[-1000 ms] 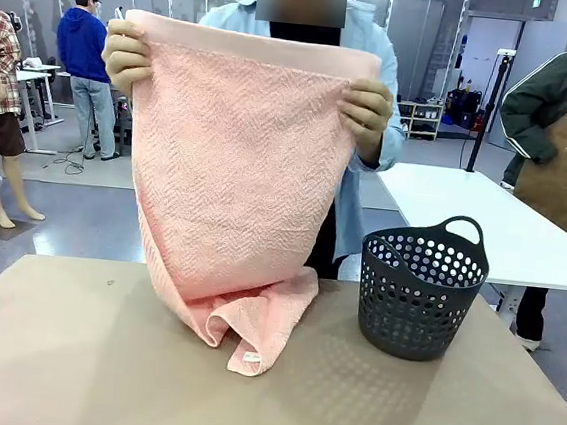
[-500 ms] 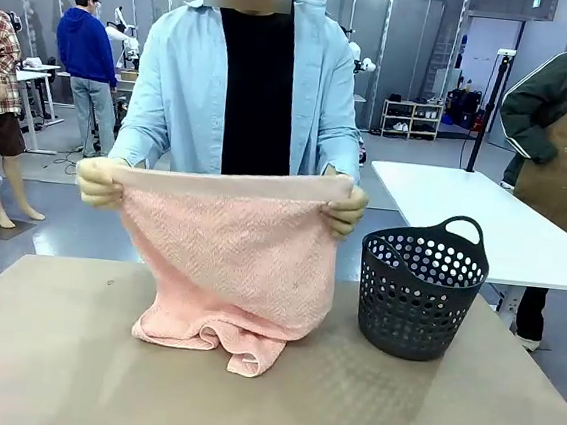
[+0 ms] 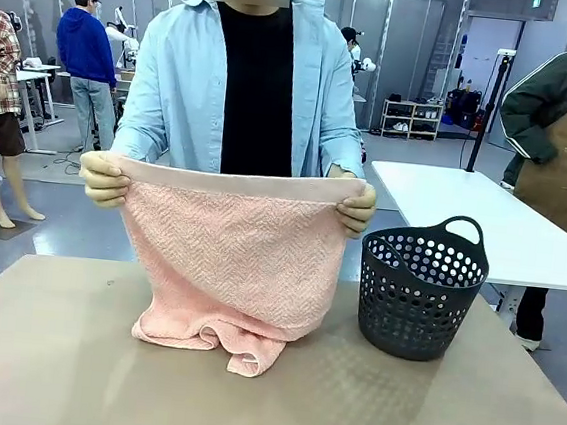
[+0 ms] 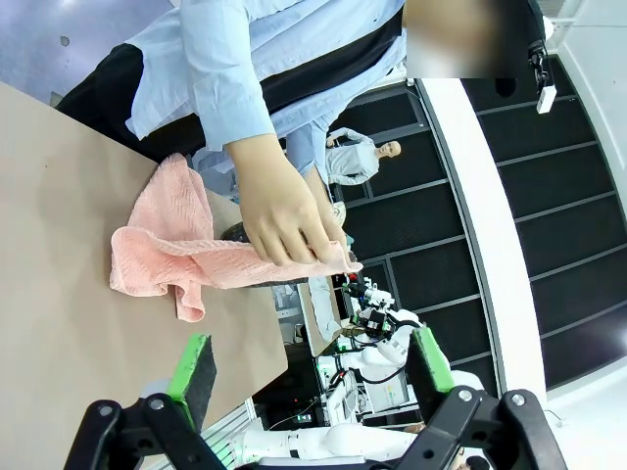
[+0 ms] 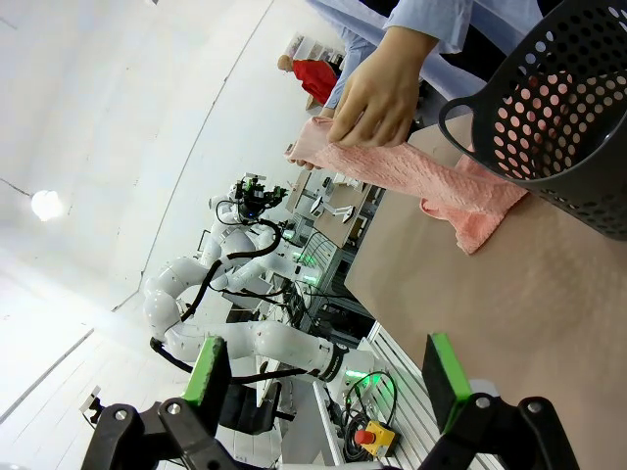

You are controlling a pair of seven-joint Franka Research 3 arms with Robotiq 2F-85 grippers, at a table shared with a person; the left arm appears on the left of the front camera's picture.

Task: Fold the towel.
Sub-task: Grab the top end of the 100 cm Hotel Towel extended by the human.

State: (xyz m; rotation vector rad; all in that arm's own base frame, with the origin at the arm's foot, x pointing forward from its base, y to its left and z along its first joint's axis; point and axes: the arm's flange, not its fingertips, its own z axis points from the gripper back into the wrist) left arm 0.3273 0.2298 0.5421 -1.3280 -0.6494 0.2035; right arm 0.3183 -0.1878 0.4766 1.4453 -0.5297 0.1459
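— Since one second ago the towel (image 3: 234, 258) has come down: it was held up high before the person's chest, and now its top band is at waist height and more cloth lies heaped on the desk (image 3: 58, 362).
— So is any fold made already?
— Not a tidy one, I think. With one hand (image 3: 104, 177) and the other hand (image 3: 356, 208) the person stretches the smooth band, the middle hangs, and the lower part lies crumpled near the middle of the far edge. My judgement: this is only the laying-down; the folding itself is all left to do.
— And the robot?
— The left gripper (image 4: 311, 364) has its jaws spread wide with nothing between them, and the right gripper (image 5: 325, 374) the same.
— Is there room to spread it?
— Toward the near edge and the left edge the desk is bare, so plenty. On the right side the dark basket (image 3: 422, 286) stands just beside the towel, not touching as far as I can see, so the cloth could catch it if pulled that way.
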